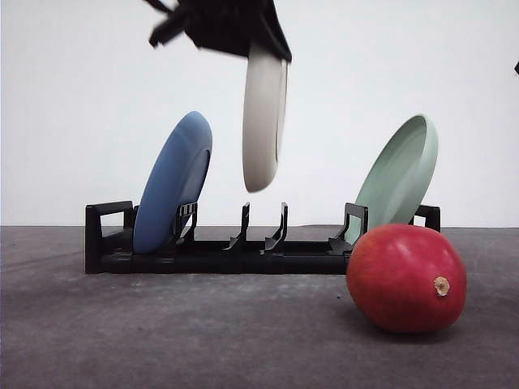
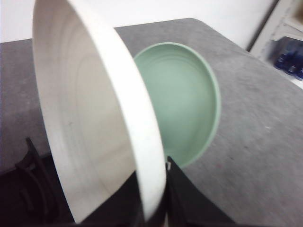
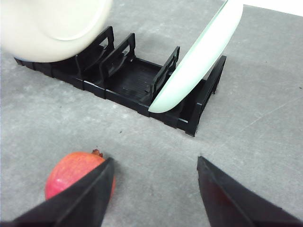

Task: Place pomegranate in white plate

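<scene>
The white plate [image 1: 264,121] hangs on edge above the black rack [image 1: 227,251], clear of its slots, with my left gripper [image 1: 235,28] shut on its rim. In the left wrist view the white plate [image 2: 90,118] stands close up, pinched at my left gripper [image 2: 154,208]. The red pomegranate [image 1: 406,278] rests on the table in front of the rack's right end. My right gripper [image 3: 154,182] is open above the table, and the pomegranate [image 3: 75,172] lies just outside one of its fingers [image 3: 85,194].
A blue plate [image 1: 172,182] leans in the rack's left slot and a pale green plate [image 1: 399,177] leans at its right end. The pale green plate [image 3: 199,61] and the rack [image 3: 128,75] lie beyond my right gripper. Grey tabletop [image 1: 162,332] spreads in front.
</scene>
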`<state>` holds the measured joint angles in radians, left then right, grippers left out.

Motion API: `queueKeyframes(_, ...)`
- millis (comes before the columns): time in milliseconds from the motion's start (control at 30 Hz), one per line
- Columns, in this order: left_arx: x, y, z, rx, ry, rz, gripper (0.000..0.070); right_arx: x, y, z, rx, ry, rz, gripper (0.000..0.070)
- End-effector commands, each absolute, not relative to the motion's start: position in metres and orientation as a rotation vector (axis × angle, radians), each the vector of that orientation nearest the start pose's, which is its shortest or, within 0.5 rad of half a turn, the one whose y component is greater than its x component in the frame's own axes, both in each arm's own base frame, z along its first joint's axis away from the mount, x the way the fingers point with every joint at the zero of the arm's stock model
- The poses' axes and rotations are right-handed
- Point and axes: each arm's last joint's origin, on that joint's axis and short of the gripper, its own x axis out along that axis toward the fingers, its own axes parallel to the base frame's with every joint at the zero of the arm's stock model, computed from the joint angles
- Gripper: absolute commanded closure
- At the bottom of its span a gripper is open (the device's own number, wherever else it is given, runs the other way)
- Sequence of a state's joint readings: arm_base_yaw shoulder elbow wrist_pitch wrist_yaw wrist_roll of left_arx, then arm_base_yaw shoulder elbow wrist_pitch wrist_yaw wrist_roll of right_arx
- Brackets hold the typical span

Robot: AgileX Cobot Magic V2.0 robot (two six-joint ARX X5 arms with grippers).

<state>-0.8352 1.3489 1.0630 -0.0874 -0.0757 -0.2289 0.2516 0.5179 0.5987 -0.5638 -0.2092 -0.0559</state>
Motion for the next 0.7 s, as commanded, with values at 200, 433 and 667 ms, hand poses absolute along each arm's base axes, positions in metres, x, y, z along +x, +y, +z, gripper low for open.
queueKeyframes(200, 0.168, -0.207, 0.330, -0.035, 0.449, -0.722, 0.0688, 0.110, 0.035, 0.274, -0.068, 0.454, 0.470, 0.0344)
queueKeyframes(433, 0.127, -0.182, 0.294, 0.003, 0.461, -0.752, 0.0688, 0.110, 0.035, 0.274, -0.061, 0.456, 0.469, 0.0344)
queueKeyframes(667, 0.095, -0.167, 0.259, 0.221, 0.476, -0.809, 0.0688, 0.110, 0.035, 0.274, -0.061, 0.456, 0.468, 0.0344)
